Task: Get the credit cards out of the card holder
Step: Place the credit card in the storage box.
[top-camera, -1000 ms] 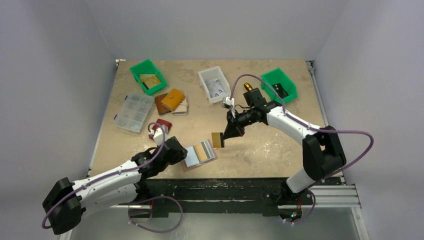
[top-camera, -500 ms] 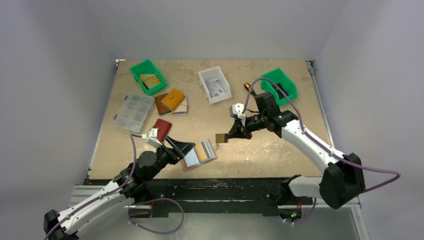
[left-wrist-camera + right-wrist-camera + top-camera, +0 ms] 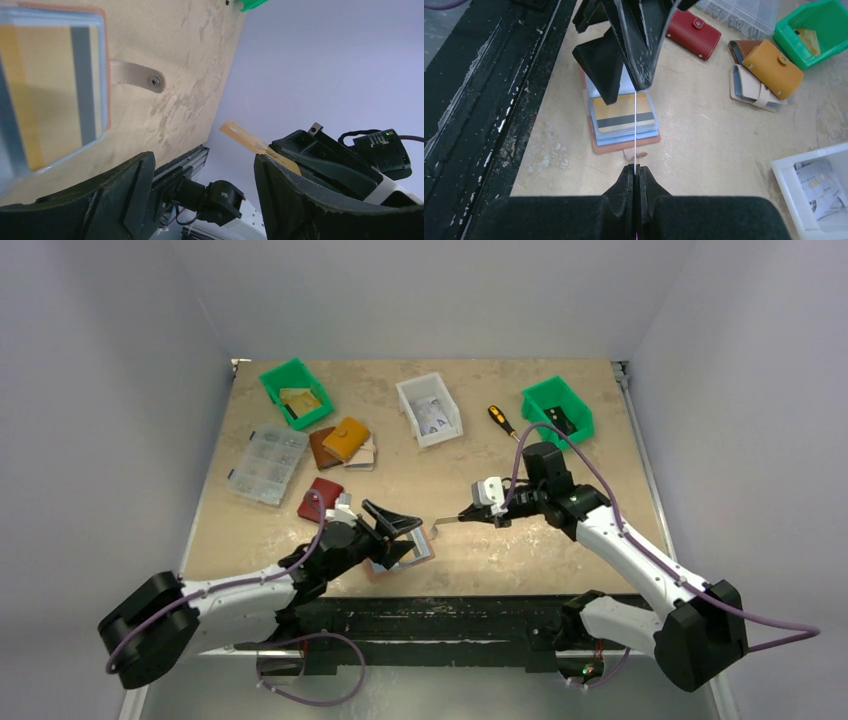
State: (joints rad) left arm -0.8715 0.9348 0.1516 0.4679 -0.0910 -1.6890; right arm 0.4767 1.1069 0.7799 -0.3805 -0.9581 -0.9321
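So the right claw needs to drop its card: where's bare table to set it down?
Bare: the middle, between white bin, card holder and right claw; also the right side, nearer than its green bin. Crowded: far left, with wallets, red pouch and organizer box.

no text, brand or number is coming through clearly enough to read in any view. the papers in the white bin are carrying small dark print, too blurred to make out, and the striped card in the card holder and the held card are showing no legible lettering.
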